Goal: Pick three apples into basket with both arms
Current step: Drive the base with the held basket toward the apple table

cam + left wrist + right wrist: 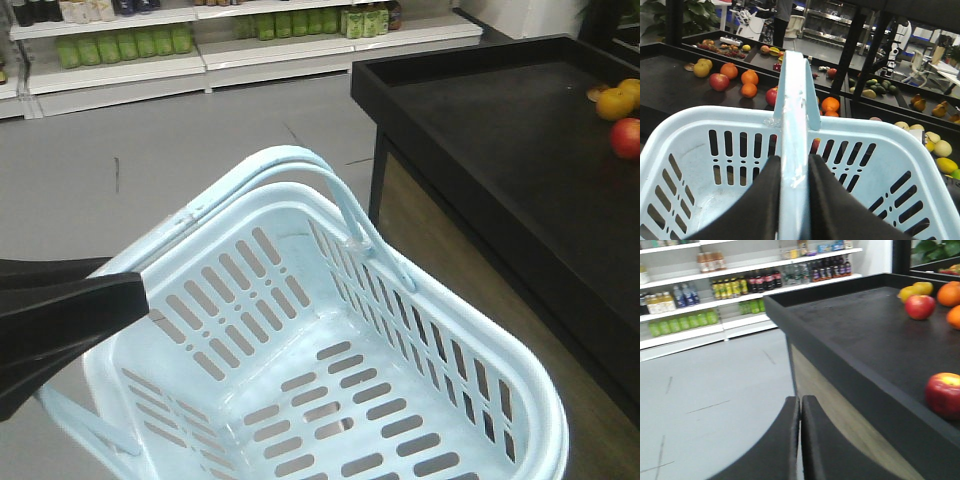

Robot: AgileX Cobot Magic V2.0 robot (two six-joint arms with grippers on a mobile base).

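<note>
Left gripper (792,160) was clamped on the handle (795,90) of the basket (290,330), which hung near the counter (855,335) with no fruit inside. Right gripper (800,402) was pinched closed and empty (needed opening first). Best approach was from above onto the nearest apple (943,395).

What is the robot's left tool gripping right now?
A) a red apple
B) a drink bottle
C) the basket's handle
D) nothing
C: the left wrist view shows the left tool with its dark fingers on both sides of the pale blue handle of the basket.
</note>
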